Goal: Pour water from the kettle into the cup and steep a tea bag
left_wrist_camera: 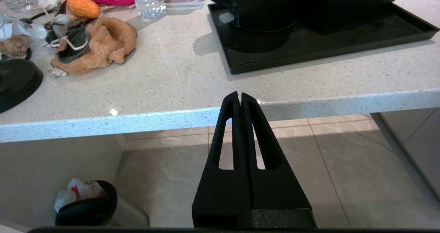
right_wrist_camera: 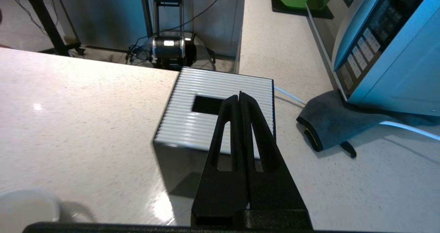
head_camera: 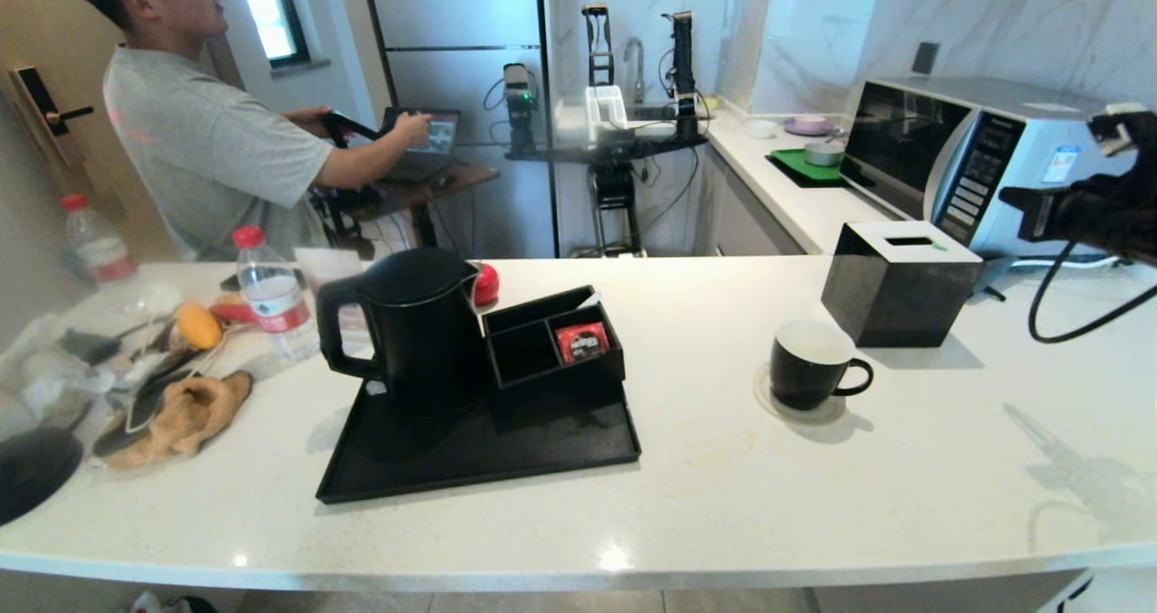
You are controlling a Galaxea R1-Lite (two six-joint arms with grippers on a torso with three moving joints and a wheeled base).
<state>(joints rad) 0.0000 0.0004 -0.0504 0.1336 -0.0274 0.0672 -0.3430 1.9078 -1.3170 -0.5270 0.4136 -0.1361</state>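
the left claw (left_wrist_camera: 239, 97) hangs clenched and empty below the front edge of the surface (left_wrist_camera: 178, 78), parked out of the way. on the tray (head_camera: 479, 446) the kettle (head_camera: 411, 324) turns its handle leftward, free to grab. the cup (head_camera: 811, 364) waits to its right. above the tissue box (right_wrist_camera: 220, 109), the right claw (right_wrist_camera: 239, 97) hovers pressed shut, carrying nothing.

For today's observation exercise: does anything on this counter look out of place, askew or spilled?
Nothing looks spilled or tipped. The kettle stands upright on the black tray, and the cup stands upright on its coaster. One oddity: clutter, including an orange cloth, is heaped at the counter's left end.
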